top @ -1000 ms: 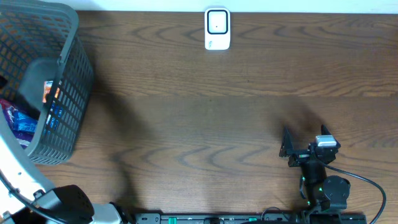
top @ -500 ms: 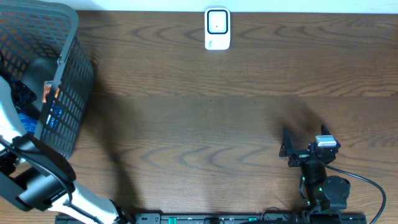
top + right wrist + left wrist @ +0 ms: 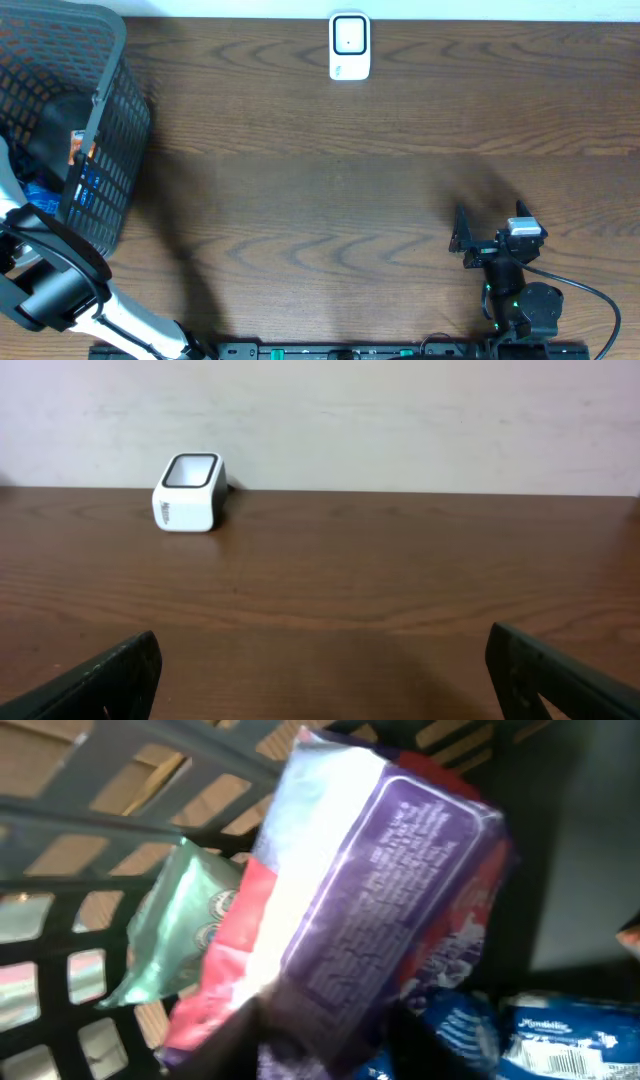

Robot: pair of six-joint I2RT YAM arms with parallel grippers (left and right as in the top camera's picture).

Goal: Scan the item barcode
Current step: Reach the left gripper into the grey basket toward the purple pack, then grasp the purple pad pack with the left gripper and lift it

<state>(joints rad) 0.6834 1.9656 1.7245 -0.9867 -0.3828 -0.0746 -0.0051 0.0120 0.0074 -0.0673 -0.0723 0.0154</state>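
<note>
My left arm [image 3: 50,285] has reached into the basket [image 3: 110,150] at the table's [image 3: 330,180] left edge since a second ago. The purple packet [image 3: 390,910] lies inside it; I cannot tell whether the jaws have it. The right gripper [image 3: 322,640] stays spread wide.

We see a brown wooden table [image 3: 330,200] with a grey mesh basket [image 3: 105,150] at ten o'clock. Inside it, we spot a pale green packet [image 3: 175,930] at nine o'clock and blue packets [image 3: 560,1030] at five o'clock. A pale wall [image 3: 400,410] backs the table.
</note>
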